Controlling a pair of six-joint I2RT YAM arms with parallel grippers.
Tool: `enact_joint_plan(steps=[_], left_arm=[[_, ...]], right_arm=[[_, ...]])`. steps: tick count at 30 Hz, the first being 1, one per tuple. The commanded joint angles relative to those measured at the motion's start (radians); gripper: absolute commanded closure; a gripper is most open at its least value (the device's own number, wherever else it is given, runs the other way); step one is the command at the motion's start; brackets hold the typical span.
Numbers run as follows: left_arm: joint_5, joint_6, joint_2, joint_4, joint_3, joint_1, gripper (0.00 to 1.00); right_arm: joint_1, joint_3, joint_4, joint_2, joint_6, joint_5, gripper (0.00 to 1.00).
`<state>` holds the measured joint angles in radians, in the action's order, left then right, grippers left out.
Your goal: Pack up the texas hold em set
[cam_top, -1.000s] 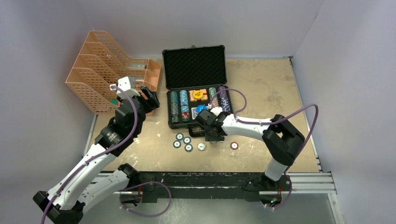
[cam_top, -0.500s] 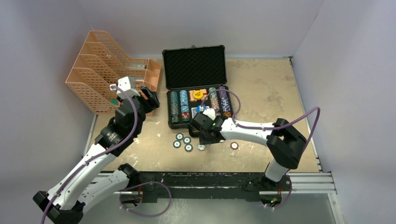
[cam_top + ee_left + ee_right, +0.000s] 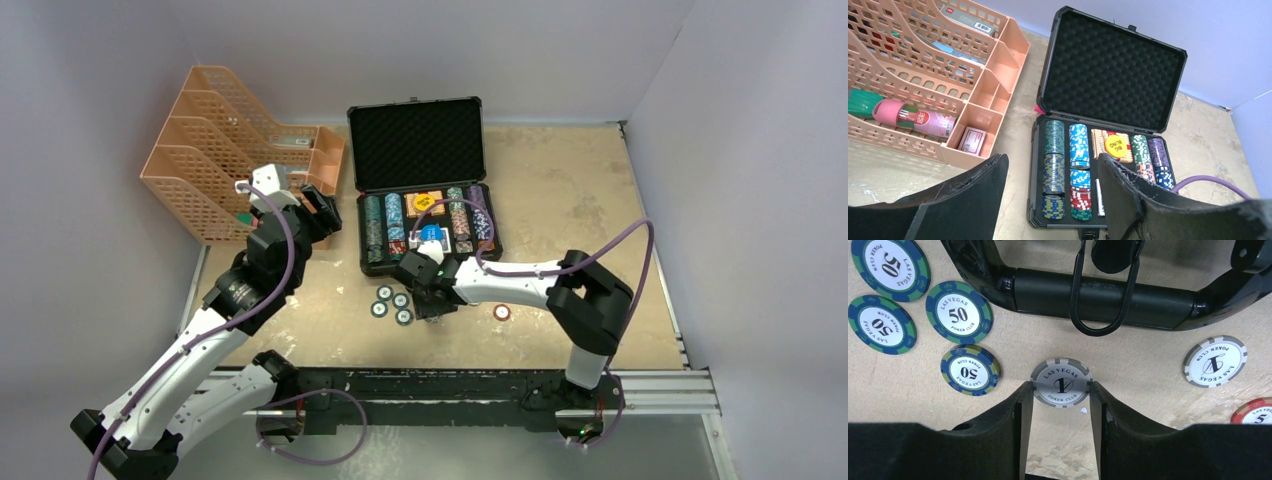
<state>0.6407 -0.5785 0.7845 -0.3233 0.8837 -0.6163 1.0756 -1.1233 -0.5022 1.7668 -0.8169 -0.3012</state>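
The black case (image 3: 417,143) stands open at the table's back, its tray (image 3: 364,262) packed with rows of chips and a blue-white card deck (image 3: 431,233). It also shows in the left wrist view (image 3: 1108,65). Several loose chips lie on the table in front of it: green-blue "50" chips (image 3: 391,303) (image 3: 959,312), a second grey chip (image 3: 1215,361) and a red chip (image 3: 501,312). My right gripper (image 3: 430,308) (image 3: 1060,390) is down at the table, its fingers pressed on both sides of a grey "1" chip (image 3: 1061,382). My left gripper (image 3: 318,212) (image 3: 1050,190) is open and empty, raised left of the case.
An orange mesh file organiser (image 3: 225,150) (image 3: 923,80) holding small items stands at the back left, close to my left gripper. The case's handle (image 3: 1103,297) lies just beyond the grey chip. White walls close the table at the back and on both sides.
My right gripper has moved left along the case's front to the grey chip, which now sits between its fingers. The left arm has not moved.
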Motion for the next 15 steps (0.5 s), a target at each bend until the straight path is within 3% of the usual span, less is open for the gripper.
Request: enact_joint_plan(steps=[1, 10, 15], left_arm=[[0.013, 0.020, -0.008, 0.022, 0.002, 0.005, 0.34], [0.013, 0.020, -0.008, 0.022, 0.003, 0.005, 0.34], [0.014, 0.020, -0.013, 0.022, 0.004, 0.005, 0.34]], right_arm=[[0.012, -0.039, -0.012, 0.004, 0.010, -0.001, 0.53], [0.012, -0.032, -0.058, -0.088, -0.061, -0.044, 0.36], [-0.062, 0.021, -0.103, -0.170, -0.172, -0.116, 0.34]])
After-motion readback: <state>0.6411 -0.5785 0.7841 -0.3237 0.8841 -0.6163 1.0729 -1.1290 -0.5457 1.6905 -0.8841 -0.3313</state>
